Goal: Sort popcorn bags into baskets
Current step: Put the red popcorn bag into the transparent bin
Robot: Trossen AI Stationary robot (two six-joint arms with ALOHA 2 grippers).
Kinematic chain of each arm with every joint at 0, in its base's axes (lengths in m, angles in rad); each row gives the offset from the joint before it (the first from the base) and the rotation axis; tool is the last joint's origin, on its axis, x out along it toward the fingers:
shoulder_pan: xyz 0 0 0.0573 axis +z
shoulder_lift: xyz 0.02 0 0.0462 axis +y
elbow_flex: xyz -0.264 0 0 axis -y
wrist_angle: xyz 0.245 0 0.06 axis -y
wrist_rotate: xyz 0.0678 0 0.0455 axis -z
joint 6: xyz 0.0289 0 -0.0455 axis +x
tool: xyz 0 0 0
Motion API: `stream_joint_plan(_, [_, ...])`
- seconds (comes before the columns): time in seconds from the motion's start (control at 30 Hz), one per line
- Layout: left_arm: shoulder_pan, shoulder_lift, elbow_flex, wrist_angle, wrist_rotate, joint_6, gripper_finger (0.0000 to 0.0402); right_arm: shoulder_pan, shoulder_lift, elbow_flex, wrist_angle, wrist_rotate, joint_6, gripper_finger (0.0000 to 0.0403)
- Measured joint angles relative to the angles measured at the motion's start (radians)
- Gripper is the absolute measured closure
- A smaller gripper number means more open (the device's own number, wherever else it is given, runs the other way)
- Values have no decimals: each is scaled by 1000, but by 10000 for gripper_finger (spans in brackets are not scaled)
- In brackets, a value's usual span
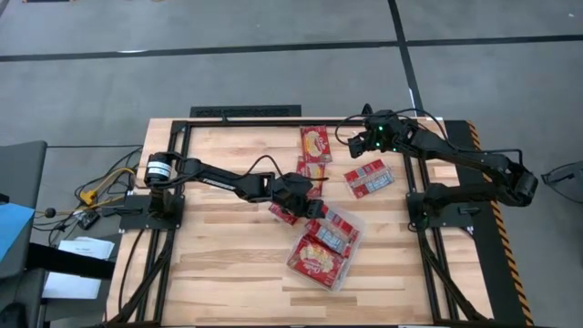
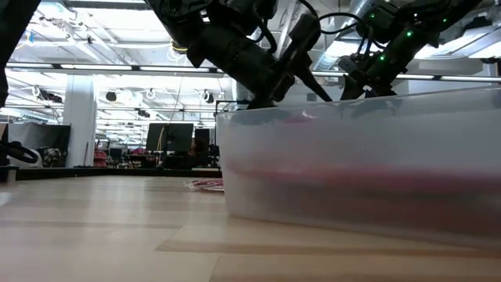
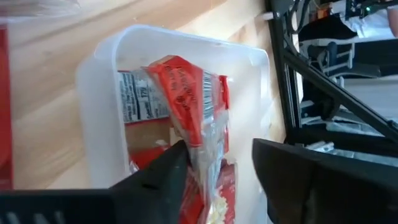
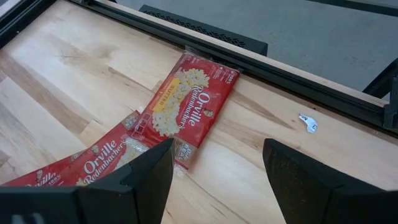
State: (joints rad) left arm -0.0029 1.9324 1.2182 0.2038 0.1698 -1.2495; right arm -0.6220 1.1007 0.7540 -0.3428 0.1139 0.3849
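We judge the main risk to be a bad release: the popcorn bag (image 3: 186,93) in the left gripper (image 3: 217,174) stands on edge between the fingers, above the clear basket (image 3: 102,124), and if it drops from this tilt it could land propped on the wall or slide out over the rim onto the table (image 1: 228,273). The jaws appear partly parted around the bag, the near finger against it; we cannot tell if it is gripped or already slipping free. A second hazard: the left gripper sits right at the basket's far-left corner, so any sideways pull could drag the light tray. The basket lies near the table's middle, toward the near right, with bags already flat inside (image 1: 319,255). One more bag (image 1: 282,214) peeks out beneath the left gripper, at the basket's corner. The right gripper (image 4: 214,180) hovers wide open and empty at the far edge, over two loose bags (image 4: 186,102) lying there. A further bag (image 1: 369,178) rests toward the right edge
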Motion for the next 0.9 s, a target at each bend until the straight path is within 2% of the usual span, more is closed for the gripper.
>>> stream_joint_plan(0.13, [3, 0, 0, 23, 37, 10, 193, 12, 0, 0, 0, 0, -2, 132])
stream_joint_plan(0.27, [2, 0, 0, 9, 35, 26, 174, 60, 0, 0, 7, -11, -49, 132])
stream_joint_plan(0.47, [8, 0, 0, -53, 49, 37, 175, 154, -3, 0, 8, -10, -54, 132])
stream_joint_plan(0.63, [38, 0, 19, -60, 163, 69, 175, 225, -3, 0, 9, -10, -43, 132])
stream_joint_plan(0.9, [60, -1, 56, -137, 119, 94, 175, 376, -3, 72, -26, 11, -70, 132])
